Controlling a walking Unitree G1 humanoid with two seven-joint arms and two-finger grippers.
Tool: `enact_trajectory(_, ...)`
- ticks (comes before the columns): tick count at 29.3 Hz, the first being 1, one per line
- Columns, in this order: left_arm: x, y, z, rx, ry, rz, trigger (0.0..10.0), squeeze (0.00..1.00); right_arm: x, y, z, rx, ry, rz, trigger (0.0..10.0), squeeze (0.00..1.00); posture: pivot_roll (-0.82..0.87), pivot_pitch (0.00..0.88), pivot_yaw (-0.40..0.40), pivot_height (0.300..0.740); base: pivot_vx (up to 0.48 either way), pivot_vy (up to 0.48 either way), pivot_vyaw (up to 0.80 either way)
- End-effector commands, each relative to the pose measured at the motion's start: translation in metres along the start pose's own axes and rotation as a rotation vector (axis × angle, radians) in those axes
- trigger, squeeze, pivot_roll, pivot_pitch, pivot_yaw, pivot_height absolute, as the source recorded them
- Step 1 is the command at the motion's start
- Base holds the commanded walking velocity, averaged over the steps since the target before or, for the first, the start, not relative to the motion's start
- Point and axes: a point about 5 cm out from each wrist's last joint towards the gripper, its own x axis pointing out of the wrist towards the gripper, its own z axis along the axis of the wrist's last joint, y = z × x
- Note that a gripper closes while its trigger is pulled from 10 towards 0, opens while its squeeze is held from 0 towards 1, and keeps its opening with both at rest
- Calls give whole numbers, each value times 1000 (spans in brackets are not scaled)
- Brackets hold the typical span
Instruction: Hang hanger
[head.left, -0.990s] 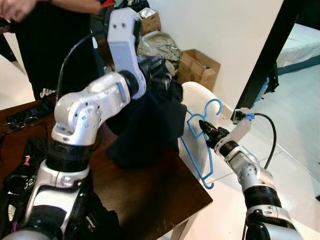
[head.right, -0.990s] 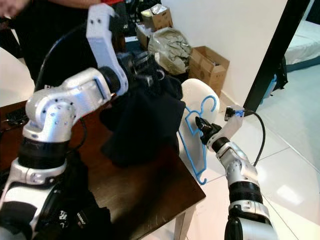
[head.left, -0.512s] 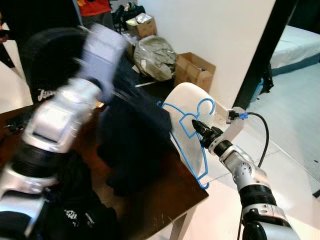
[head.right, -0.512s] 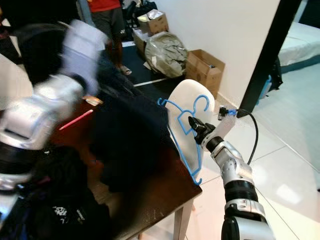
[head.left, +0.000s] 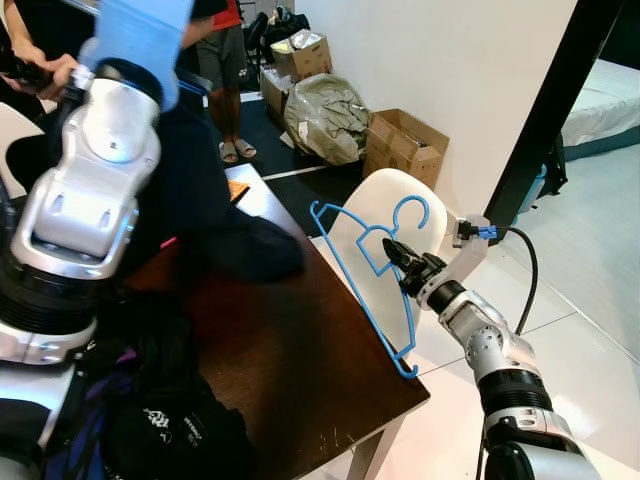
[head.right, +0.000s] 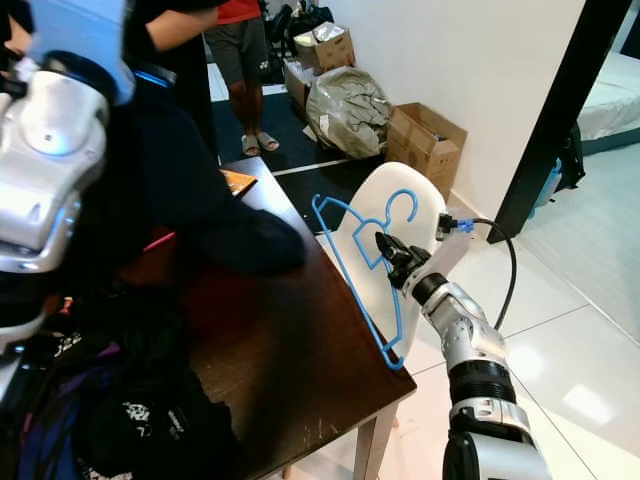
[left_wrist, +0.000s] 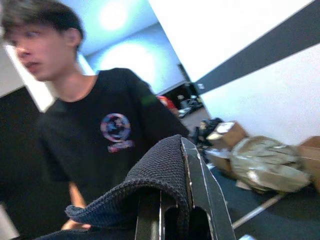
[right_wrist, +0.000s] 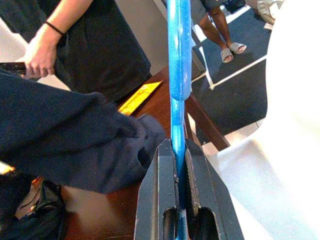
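The right gripper (head.left: 392, 252) clamps a blue hanger (head.left: 362, 285) beside a white chair (head.right: 412, 190) at the dark wooden bench (head.left: 300, 370). The left gripper (left_wrist: 172, 220) pinches dark knit fabric (left_wrist: 150, 175). 3 cardboard boxes (head.left: 402, 145) line the white wall.

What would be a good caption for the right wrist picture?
Right pincer clamped on a blue hanger, above a dark garment on the brown table.

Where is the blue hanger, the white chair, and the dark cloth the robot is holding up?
blue hanger (head.left: 363, 290), left eye view, on its long side bar.
white chair (head.right: 405, 192), right eye view, on the backrest's top.
dark cloth (left_wrist: 150, 172), left wrist view, on the knit fold over the left gripper's fingers.
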Motion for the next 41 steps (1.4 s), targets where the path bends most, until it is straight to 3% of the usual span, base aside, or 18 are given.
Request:
enact_trajectory(1, -6, -13, -7, 6, 20, -50, 0, 0, 0, -1, -1, 10, -1, -1, 10000, 0, 50, 0, -7, 740, 0, 0, 0)
enact_trajectory(5, -25, -52, -33, -40, 165, -235, 0, 0, -1, -2, -1, 13, 5, 0, 10000, 0, 49, 0, -7, 740, 0, 0, 0)
enact_trajectory(6, -44, -79, -50, -81, 288, -402, 745, 0, -1, -1, -2, 10, 16, 6, 10000, 0, 45, 0, -8, 740, 0, 0, 0)
enact_trajectory(8, -44, -79, -50, -81, 288, -402, 745, 0, -1, -1, -2, 10, 16, 6, 10000, 0, 45, 0, -8, 740, 0, 0, 0)
enact_trajectory(10, -101, -127, -73, -117, 516, -768, 0, 0, -2, 0, -5, 3, 45, 24, 10000, 0, 35, 0, -9, 740, 0, 0, 0)
enact_trajectory(12, -101, -127, -73, -117, 516, -768, 0, 0, -2, 0, -5, 3, 45, 24, 10000, 0, 35, 0, -9, 740, 0, 0, 0)
enact_trajectory(13, -125, -140, -77, -112, 577, -912, 0, 0, -2, 0, -6, 4, 52, 28, 10000, 0, 35, 0, -9, 740, 0, 0, 0)
enact_trajectory(17, -152, -151, -78, -106, 635, -1057, 0, 0, -3, 0, -6, 5, 65, 36, 10000, 0, 36, 0, -21, 740, 0, 0, 0)
enact_trajectory(20, -155, -151, -77, -98, 630, -1075, 196, 0, -2, 1, -7, 0, 75, 41, 10000, 0, 36, 0, -23, 740, 0, 0, 0)
enact_trajectory(24, -146, -150, -65, -172, 568, -1067, 2392, 0, -3, 1, -9, -9, 95, 47, 10000, 0, 44, 0, -33, 740, 0, 0, 0)
enact_trajectory(26, -136, -147, -60, -202, 545, -1009, 5922, 0, -3, 1, -10, -12, 103, 49, 10000, 0, 45, 0, -38, 740, 0, 0, 0)
enact_trajectory(27, -136, -147, -60, -202, 545, -1009, 5922, 0, -3, 1, -10, -12, 103, 49, 10000, 0, 45, 0, -38, 740, 0, 0, 0)
enact_trajectory(28, -130, -142, -60, -200, 547, -956, 10000, 0, -3, 1, -10, -13, 105, 51, 10000, 0, 39, 0, -41, 740, 0, 0, 0)
enact_trajectory(29, -127, -139, -60, -198, 548, -920, 10000, 0, -2, 2, -10, -13, 106, 53, 10000, 0, 39, 0, -41, 740, 0, 0, 0)
enact_trajectory(30, -124, -134, -62, -189, 553, -894, 10000, 494, -2, 2, -10, -14, 108, 54, 10000, 0, 37, 0, -35, 740, 0, 0, 0)
enact_trajectory(31, -123, -132, -63, -185, 559, -882, 10000, 494, -2, 3, -9, -15, 109, 56, 10000, 0, 37, 0, -35, 740, 0, 0, 0)
enact_trajectory(32, -123, -129, -66, -166, 569, -874, 10000, 1000, -2, 3, -9, -13, 108, 56, 10000, 0, 44, 0, -35, 740, 0, 0, 0)
enact_trajectory(41, -112, -90, -84, 17, 605, -704, 10000, 1000, -3, 3, -9, -7, 111, 62, 10000, 0, 42, 0, -40, 740, 0, 0, 0)
